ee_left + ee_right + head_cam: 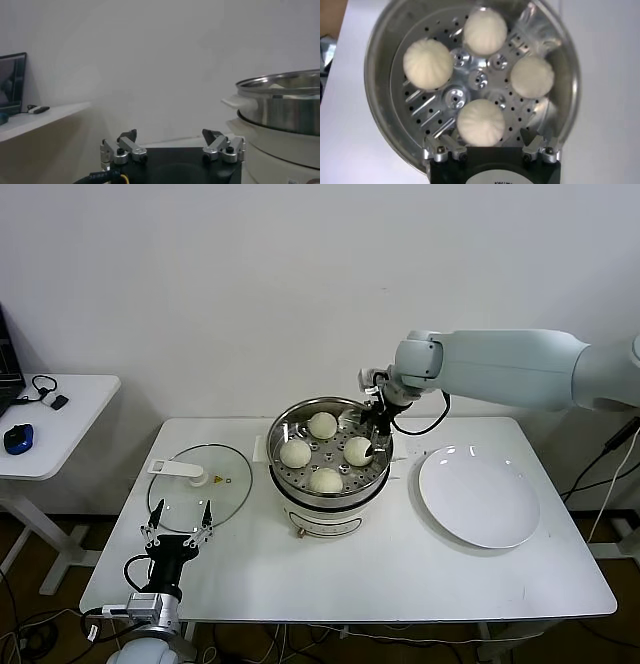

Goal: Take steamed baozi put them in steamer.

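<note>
Four steamed baozi are sitting on the perforated tray floor of the steamer, spaced in a ring around the tray's centre and not touching one another; the steamer is standing on the white table, between the glass lid on the robot's left and the white plate on its right. The right gripper is hanging over the steamer's right-hand rim, just above the nearest bun; its fingers are standing apart and are gripping nothing. The left gripper is waiting well above the table's near-left edge, beside the lid; its fingers are spread wide, with nothing between them.
</note>
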{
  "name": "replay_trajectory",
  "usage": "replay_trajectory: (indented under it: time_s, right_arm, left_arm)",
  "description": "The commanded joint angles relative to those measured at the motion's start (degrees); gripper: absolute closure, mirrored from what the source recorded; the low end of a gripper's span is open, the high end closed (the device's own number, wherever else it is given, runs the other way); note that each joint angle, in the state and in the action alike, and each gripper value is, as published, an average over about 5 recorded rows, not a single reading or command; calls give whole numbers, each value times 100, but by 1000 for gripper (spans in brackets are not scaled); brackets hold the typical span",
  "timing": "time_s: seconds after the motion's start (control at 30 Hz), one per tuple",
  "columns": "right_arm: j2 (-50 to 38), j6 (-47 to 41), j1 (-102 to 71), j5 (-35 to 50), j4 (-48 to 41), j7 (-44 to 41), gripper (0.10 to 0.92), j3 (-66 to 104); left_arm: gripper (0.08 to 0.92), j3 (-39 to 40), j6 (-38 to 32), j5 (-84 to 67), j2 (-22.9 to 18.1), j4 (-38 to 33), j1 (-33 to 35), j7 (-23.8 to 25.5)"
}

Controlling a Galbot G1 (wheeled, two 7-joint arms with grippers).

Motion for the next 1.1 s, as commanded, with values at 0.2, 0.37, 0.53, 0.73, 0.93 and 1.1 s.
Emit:
replay_trajectory:
  time_s: [0.2, 0.37, 0.53, 0.73, 0.93, 1.1]
  right_arm:
    - [-2759, -378, -633, 677, 2359, 3421, 203, 2427]
    - [-4003, -220, -2763, 171, 3542, 4540, 203, 4683]
    - [-4657, 211, -6865, -474, 4478, 5155, 203, 8635]
    - [-3886, 1117, -11601, -1714, 4888, 5126, 203, 12999]
    - [-2283, 1993, -13439, -2310, 4861, 4649, 203, 14495]
    - [-1130, 2664, -13994, -2541, 4839, 4398, 203, 14799]
  left_arm:
    - [177, 27, -13, 20, 75, -202, 64, 16]
    - [177, 38, -9, 87, 79, -261, 104, 54]
    - [177, 35, -15, 147, 72, -256, 139, 58]
    - [177, 46, -57, 220, 78, -231, 191, 66]
    - [177, 57, -144, 265, 51, -163, 265, 48]
    - [177, 79, -212, 338, -14, -106, 332, 23]
